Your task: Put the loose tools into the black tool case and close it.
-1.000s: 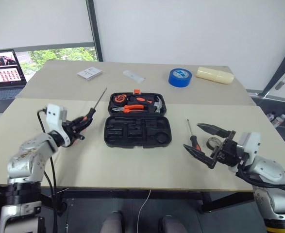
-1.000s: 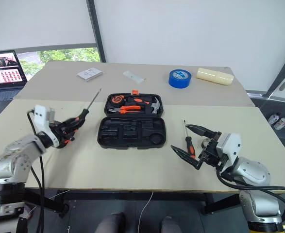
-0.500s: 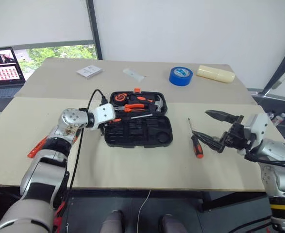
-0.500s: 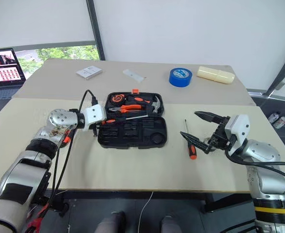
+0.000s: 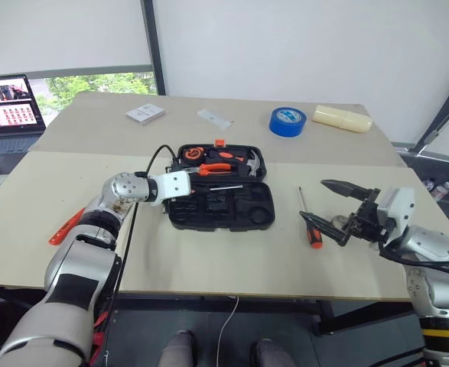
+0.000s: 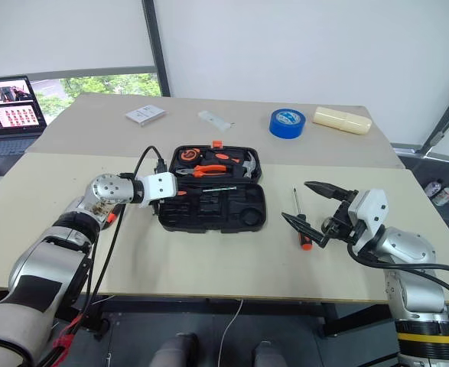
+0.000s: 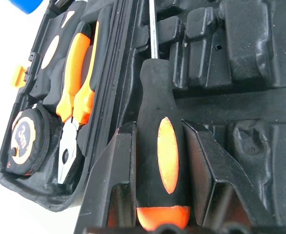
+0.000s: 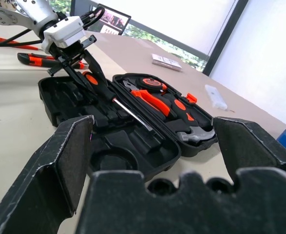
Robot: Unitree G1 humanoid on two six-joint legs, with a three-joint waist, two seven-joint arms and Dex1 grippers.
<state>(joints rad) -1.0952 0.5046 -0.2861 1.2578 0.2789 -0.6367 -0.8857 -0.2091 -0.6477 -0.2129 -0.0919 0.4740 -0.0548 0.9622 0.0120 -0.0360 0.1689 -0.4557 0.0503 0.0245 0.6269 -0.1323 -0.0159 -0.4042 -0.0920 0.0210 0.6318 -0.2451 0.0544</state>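
The black tool case (image 5: 243, 215) lies open at the table's middle, its lid holding a tape measure, pliers and a hammer. My left gripper (image 5: 180, 186) is at the case's left edge, shut on a black-orange screwdriver (image 7: 161, 151). That screwdriver's steel shaft (image 5: 222, 186) lies across the moulded slots. A second black-orange screwdriver (image 5: 310, 230) lies on the table right of the case. Just beside it, my right gripper (image 5: 313, 200) hovers wide open and empty. An all-orange tester screwdriver (image 5: 66, 227) lies far left, with the orange-black utility knife (image 8: 33, 59) near it.
At the back of the table stand a blue tape roll (image 5: 287, 121) and a cream cylinder (image 5: 340, 118). Two white cards (image 5: 144, 114) lie back left of them. A laptop (image 5: 6, 107) sits off the far left corner.
My left arm has swung right from the table's left side, bringing the screwdriver over the case's lower half. The right gripper has stayed open at about the same spot.
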